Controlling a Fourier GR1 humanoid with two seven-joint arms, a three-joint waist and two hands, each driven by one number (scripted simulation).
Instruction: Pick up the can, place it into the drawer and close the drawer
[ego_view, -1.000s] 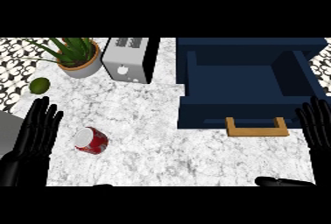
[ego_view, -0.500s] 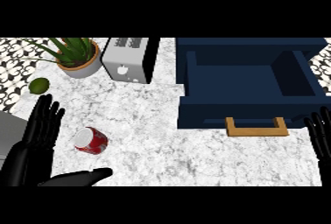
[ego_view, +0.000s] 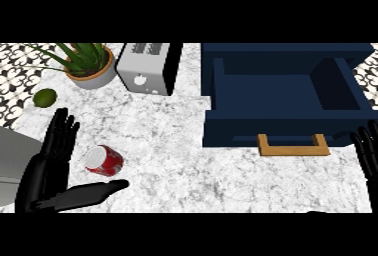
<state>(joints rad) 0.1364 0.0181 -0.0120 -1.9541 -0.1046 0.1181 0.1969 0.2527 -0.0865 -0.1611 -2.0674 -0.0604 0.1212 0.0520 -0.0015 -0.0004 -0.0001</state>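
Observation:
A red can (ego_view: 104, 160) stands upright on the marble counter (ego_view: 184, 170), its pale end facing up. My left hand (ego_view: 49, 162) stands open just left of the can, fingers straight and pointing up the view, thumb stretched out to the right below the can without touching it. The navy drawer (ego_view: 284, 95) at the upper right is pulled open and holds nothing that I can see; its wooden handle (ego_view: 292, 145) faces me. The straight fingers of my right hand (ego_view: 366, 150) show at the right edge, beside the drawer's front corner, holding nothing.
A silver toaster (ego_view: 150, 67) stands at the back, with a potted green plant (ego_view: 89, 65) to its left. A lime (ego_view: 46, 97) lies near the left edge above my left hand. A grey surface (ego_view: 16, 150) shows at the far left.
My left thumb has swung out to the right and risen closer under the can. The right hand has slid toward the right edge, and its thumb has almost left the view.

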